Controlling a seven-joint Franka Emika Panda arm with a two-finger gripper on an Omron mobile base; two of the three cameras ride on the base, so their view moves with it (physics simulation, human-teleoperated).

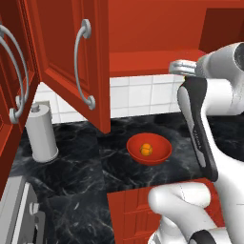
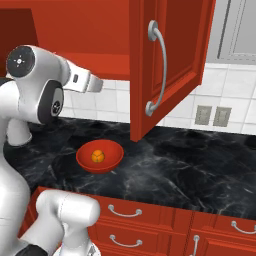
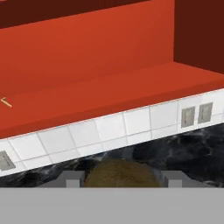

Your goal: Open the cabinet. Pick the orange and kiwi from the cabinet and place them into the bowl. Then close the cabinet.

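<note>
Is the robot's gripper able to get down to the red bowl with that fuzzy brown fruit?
Probably yes. The gripper holds the kiwi just outside the open cabinet, and the bowl, with only the orange inside, sits uncovered on the counter below. Nothing blocks the way.

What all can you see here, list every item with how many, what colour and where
cabinet: one, red, on the wall, both doors swung open
bowl: one, glossy red, on the counter
orange: one, bright orange, inside the bowl
kiwi: one, brown-green, between the fingertips
paper towel roll: one, white, upright on the counter at left
counter: one, black marble
wall outlets: three, grey, on white tiles
drawers: red, silver handles, under the counter
gripper: one, dark tips either side of the kiwi
</note>
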